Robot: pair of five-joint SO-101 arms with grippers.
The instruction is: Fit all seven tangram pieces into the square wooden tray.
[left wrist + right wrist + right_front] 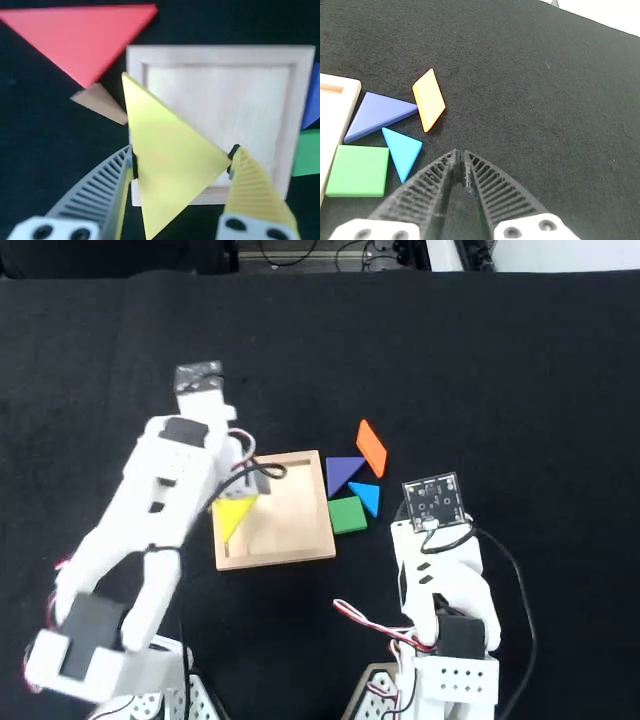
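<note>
Gripping yellow triangle [170, 165], left hand [182, 157] over wooden tray [210, 52] rim.
Likely light, stiff, slippery; pinch opposite edges. Right hand [460, 157] closed, empty.

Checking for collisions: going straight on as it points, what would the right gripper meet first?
Likely just bare black cloth: the right gripper points past the orange piece, which lies off to one side.

Grey and yellow ribbed fingers on my left gripper [182, 159]. Pieces: yellow triangle [170, 170], red triangle [80, 37], tan triangle [102, 102], purple triangle [377, 114], blue triangle [402, 150], orange parallelogram [429, 99], green square [359, 171]; tray [215, 55] pale wood; cloth [545, 75] black.
</note>
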